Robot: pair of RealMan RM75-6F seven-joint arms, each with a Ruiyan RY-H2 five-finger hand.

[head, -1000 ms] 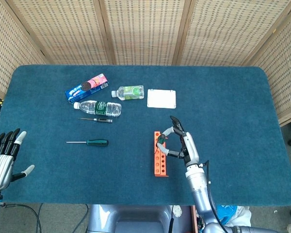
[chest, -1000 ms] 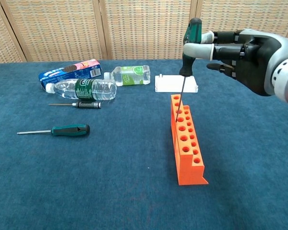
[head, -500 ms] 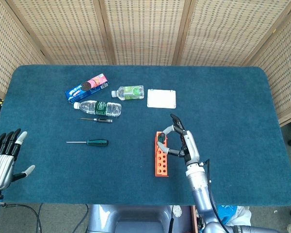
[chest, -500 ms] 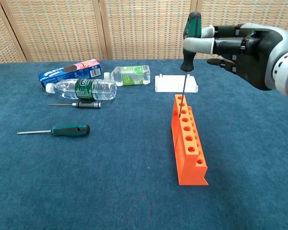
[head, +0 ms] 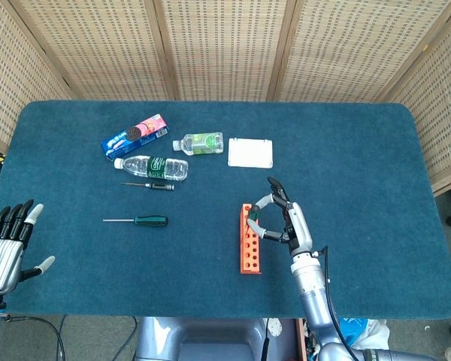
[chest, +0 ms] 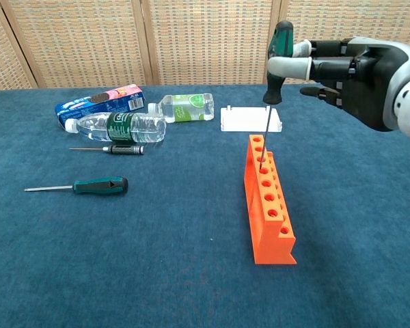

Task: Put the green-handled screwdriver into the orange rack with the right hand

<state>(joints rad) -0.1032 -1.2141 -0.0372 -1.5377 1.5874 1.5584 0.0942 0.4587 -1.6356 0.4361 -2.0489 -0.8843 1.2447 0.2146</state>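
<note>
My right hand pinches a green-handled screwdriver by its handle, held nearly upright above the far end of the orange rack. The thin shaft runs down and its tip meets a hole near the rack's middle; how deep it sits cannot be told. From the head view, the right hand sits just right of the rack. A second green-handled screwdriver lies flat on the cloth at the left. My left hand hovers with its fingers spread at the table's near left corner.
A small black screwdriver, a water bottle, a green-labelled bottle and a cookie box lie at the back left. A white box sits just behind the rack. Wicker screens close off the back.
The rack, leaning a second ago, now stands straight. My right hand has shifted slightly right with the screwdriver, its tip staying at the rack's middle holes. The left hand has barely moved.
</note>
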